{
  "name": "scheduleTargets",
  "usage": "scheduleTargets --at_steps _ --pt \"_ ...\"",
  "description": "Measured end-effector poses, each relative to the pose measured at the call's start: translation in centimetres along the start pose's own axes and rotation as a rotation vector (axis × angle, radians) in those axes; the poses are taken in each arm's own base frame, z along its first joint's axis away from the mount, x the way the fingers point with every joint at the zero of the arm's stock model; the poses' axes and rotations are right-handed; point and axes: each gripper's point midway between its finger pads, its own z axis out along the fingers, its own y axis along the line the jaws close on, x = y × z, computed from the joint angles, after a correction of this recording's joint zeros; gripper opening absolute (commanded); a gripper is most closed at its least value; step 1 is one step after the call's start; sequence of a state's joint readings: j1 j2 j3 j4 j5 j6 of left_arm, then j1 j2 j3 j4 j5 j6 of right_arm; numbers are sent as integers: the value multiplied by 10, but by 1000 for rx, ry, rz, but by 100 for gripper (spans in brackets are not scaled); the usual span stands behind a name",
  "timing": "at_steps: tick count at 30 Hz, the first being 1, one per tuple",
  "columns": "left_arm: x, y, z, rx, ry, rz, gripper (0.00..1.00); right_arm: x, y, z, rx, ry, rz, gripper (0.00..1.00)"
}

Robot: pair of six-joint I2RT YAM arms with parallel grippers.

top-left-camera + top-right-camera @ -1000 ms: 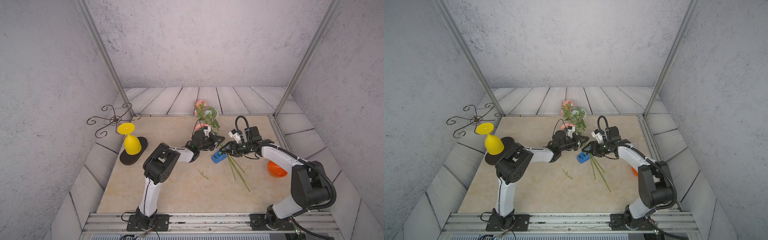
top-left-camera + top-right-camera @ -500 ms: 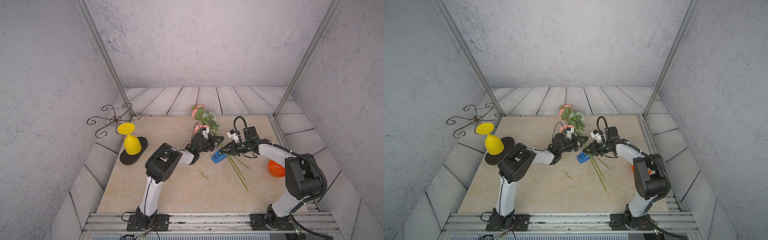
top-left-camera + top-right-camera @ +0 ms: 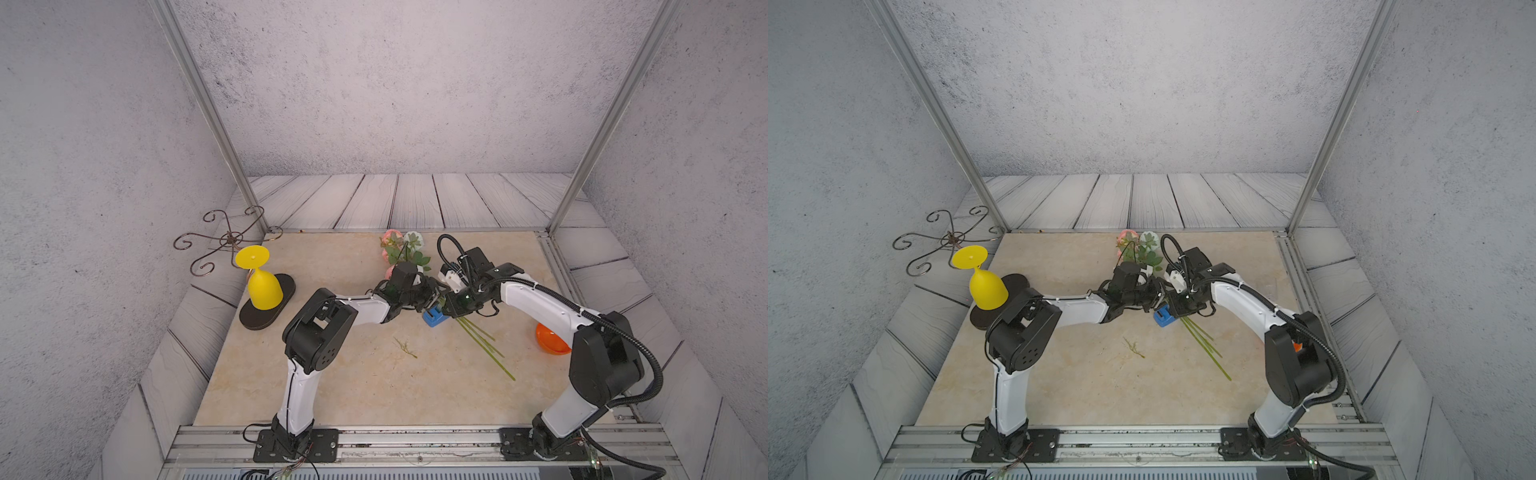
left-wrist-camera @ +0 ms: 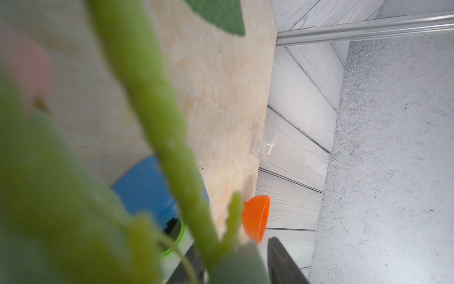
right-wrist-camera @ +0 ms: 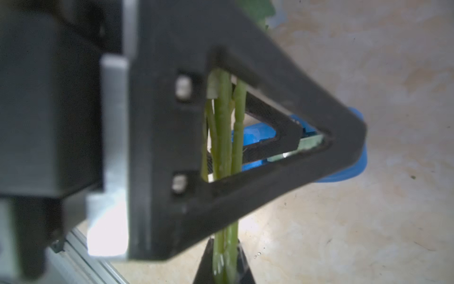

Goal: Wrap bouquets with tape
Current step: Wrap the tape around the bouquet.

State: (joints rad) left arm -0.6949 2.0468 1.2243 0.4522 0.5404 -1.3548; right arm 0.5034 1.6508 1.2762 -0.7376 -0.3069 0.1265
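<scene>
Tabletop [image 3: 353, 395] in beige stone pattern is carrying everything. Left arm [image 3: 365, 309] and right arm [image 3: 536, 301] are reaching inward and meeting near the middle. A yellow goblet [image 3: 264, 291] is standing upside down on a black base [image 3: 257, 322] at the left edge. The bouquet [image 3: 409, 254] is lying slantwise between the arms in both top views, its pink and pale blooms pointing toward the back wall, its bare stems trailing toward the front right. An orange bowl [image 3: 548, 345] is sitting near the right edge, partly hidden behind the right arm. The right gripper [image 3: 451, 309] is pinching the stems; in the right wrist view its fingers [image 5: 270, 61] are lying close together with the green stems between them. The left gripper [image 3: 432, 299] is sitting at the stems on the bloom side of it; in the left wrist view one dark finger [image 4: 282, 263] is standing off the stem, so the jaws are looking parted. The tape [image 3: 434, 320], in its blue dispenser, is resting on the tabletop just beside both grippers. A loose sprig [image 3: 405, 347] is lying alone nearer the front.
</scene>
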Motion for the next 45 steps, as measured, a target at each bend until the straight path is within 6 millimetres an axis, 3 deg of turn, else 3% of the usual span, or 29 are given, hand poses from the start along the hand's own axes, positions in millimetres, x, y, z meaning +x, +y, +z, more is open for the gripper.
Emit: scheduleTargets --at_steps 4,6,8,14,15,17,21,23,26,30,36,41,45 --pt "3 2 1 -28 18 -33 37 3 -1 1 96 10 -82 0" --pt "4 2 1 -39 29 -56 22 3 -1 0 135 7 -114 0" --pt "2 -2 1 -27 29 -91 0 3 -2 -2 158 1 -131 0" --pt "-2 -15 0 15 27 -97 0 0 -2 -5 171 -45 -137 4" --pt "-2 -16 0 21 27 -102 0 0 -3 -5 171 -52 -136 11" --pt "-2 -17 0 40 24 -99 0 1 -3 -6 161 -64 -128 37" --pt "-6 -22 -3 77 16 -68 0 11 -7 -11 65 -75 -36 61" --pt "-12 -28 -6 116 0 -46 0 12 -19 -21 -13 -120 81 75" --pt "-24 -41 -8 203 -37 -7 0 7 -30 -38 -176 -207 252 87" --pt "-31 -48 -11 277 -59 34 0 -8 -21 -48 -409 -260 364 86" --pt "-32 -51 -14 333 -71 72 0 -18 -2 -38 -658 -252 469 82" --pt "-32 -55 -18 379 -90 98 0 -29 -7 -19 -757 -224 524 66" --pt "-34 -54 -20 395 -116 108 0 -35 -8 -6 -867 -218 579 47"
